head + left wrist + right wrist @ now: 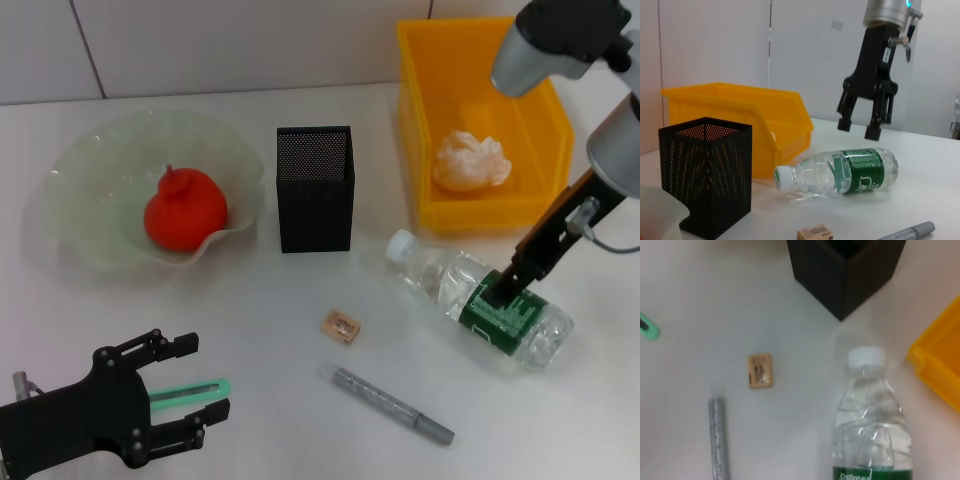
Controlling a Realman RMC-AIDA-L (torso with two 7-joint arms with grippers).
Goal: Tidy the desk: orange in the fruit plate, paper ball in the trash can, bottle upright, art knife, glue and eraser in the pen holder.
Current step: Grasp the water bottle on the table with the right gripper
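From the head view, we see the bottle (478, 308) lying on its side on the surface, cap toward the pen holder (315, 188), long axis running diagonally away from the trash can (481, 125). Our right hand (497, 291) hangs directly over its green label; our left hand (190, 393) sits well apart, fingers spread, near a green-handled tool (190, 390).

In the left wrist view, the right hand (858, 127) hovers just above the bottle (840, 171), fingers apart, holding nothing, not touching.

The right wrist view looks down the bottle (872, 415) toward its cap; the eraser (760, 370) lies beside it.
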